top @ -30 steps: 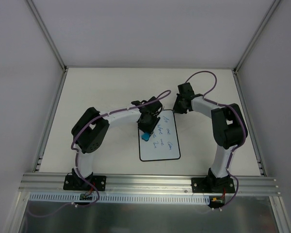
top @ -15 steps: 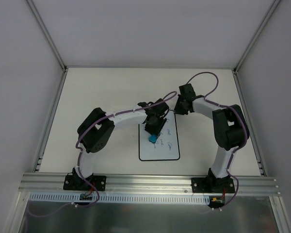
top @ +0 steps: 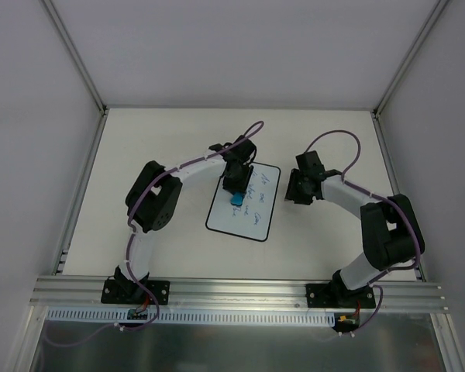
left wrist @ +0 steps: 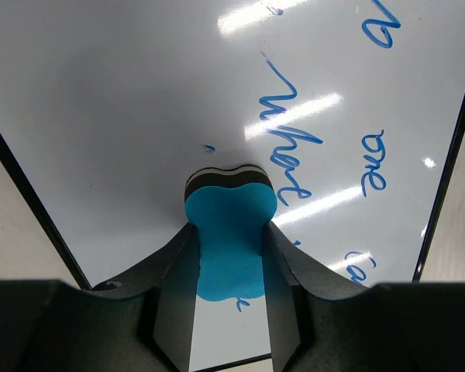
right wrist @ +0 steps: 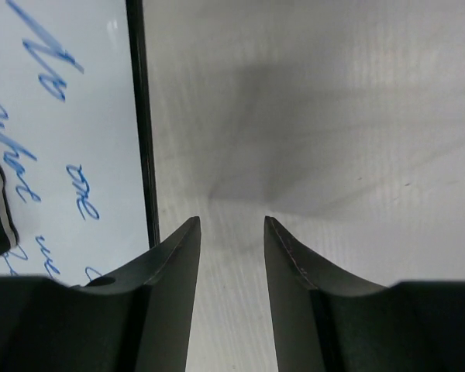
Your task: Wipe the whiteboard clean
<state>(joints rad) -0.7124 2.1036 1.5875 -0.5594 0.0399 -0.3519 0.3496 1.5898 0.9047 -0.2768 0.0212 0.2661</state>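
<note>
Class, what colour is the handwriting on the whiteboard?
Blue. Handwriting on the whiteboard shows best in left wrist view.

Lab: white-walled enclosure (top: pixel 217 54), aluminium rail (top: pixel 240 288)

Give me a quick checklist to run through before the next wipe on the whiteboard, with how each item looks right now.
1. Grip on the eraser: ok. The left gripper pinches it from both sides.
2. Felt end on the whiteboard: ok, it appears to touch the surface.
3. Wiping pressure: cannot tell.
4. Board clean: not ok. Blue writing remains beside the eraser.
5. Board steadied: not ok. The right gripper is open and empty over the table, just off the board's edge.
6. Board square to the table: not ok, it lies askew in the top view.
</note>
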